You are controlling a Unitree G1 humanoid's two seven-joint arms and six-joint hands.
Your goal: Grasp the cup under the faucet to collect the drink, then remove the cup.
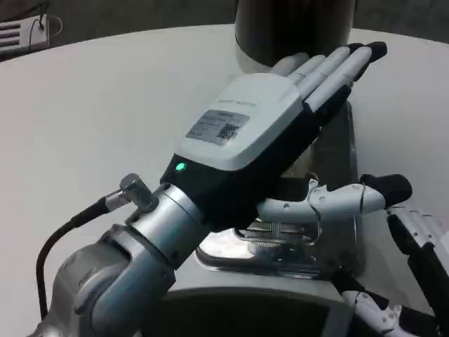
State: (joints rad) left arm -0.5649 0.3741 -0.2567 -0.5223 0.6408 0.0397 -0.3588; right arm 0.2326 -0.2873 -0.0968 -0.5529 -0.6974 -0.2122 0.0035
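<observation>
Left robot hand (273,123) flat, fingers straight, holding nothing, aimed at dark cylindrical dispenser (295,28); cup hidden.

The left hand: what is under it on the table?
Under the left hand lies a shiny metal drip tray with a slotted grate. The hand covers the tray's middle, so whether a cup stands there cannot be seen.

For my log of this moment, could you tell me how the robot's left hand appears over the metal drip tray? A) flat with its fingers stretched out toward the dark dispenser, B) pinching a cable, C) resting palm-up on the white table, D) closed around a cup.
A: the left hand shows its white back with the fingers stretched out toward the dark dispenser, above the metal drip tray, holding nothing.
</observation>
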